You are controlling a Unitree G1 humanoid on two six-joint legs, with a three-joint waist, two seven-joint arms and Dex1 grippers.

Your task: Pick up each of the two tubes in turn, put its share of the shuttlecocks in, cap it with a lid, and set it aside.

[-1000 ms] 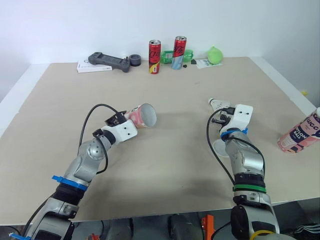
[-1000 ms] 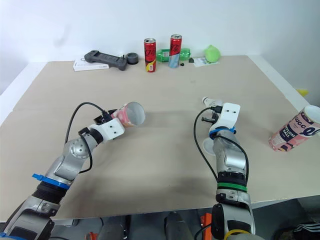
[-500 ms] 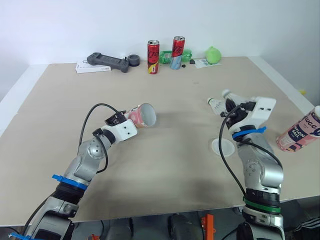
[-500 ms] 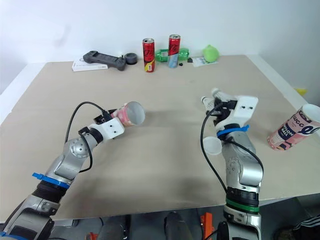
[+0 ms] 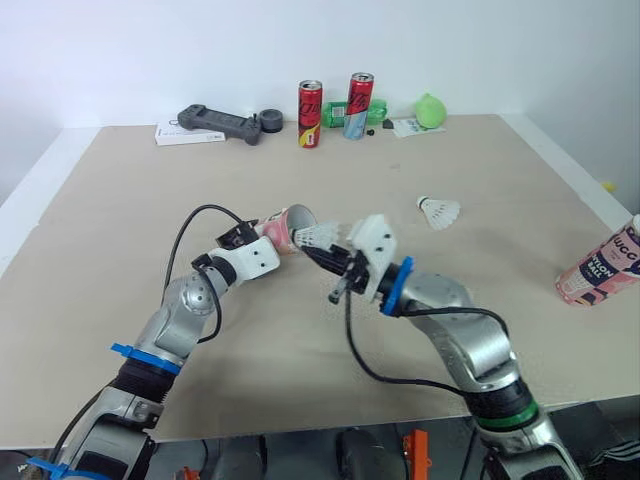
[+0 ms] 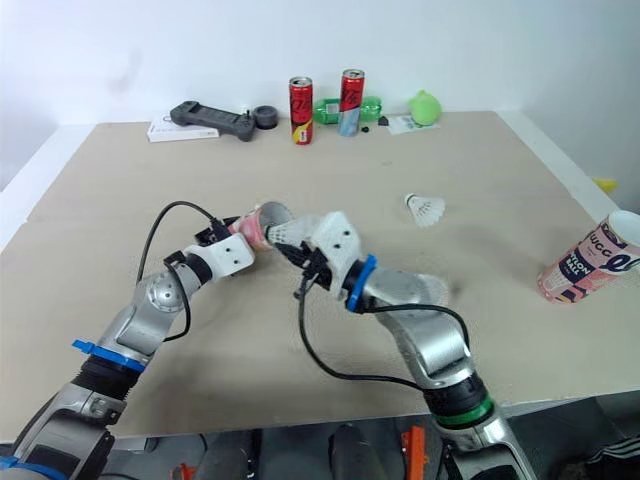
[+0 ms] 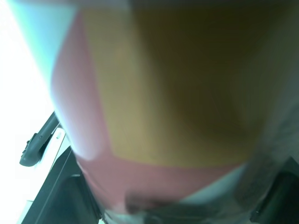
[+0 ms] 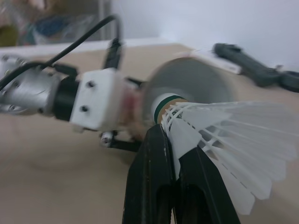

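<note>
My left gripper (image 5: 262, 233) is shut on a pink tube (image 5: 285, 225), held lying over with its open mouth toward the right. My right gripper (image 5: 333, 254) is shut on a white shuttlecock (image 5: 314, 238); its cork tip is at the tube's mouth. In the right wrist view the black fingers (image 8: 156, 163) pinch the shuttlecock (image 8: 219, 126) by its feather skirt, just in front of the tube's opening (image 8: 198, 81). Another shuttlecock (image 5: 438, 210) lies on the table to the right. A second pink tube (image 5: 600, 265) stands upright at the table's right edge.
Along the far edge stand two red cans (image 5: 310, 113) (image 5: 358, 104), a black controller (image 5: 218, 123), a dark tape roll (image 5: 270, 121) and a green ball (image 5: 430, 109). The tan tabletop (image 5: 120, 230) ends close behind the second tube.
My right arm lifted one shuttlecock from the right side and swung left with it to the tube's mouth. The other shuttlecock stayed on the table. My left arm barely moved.
</note>
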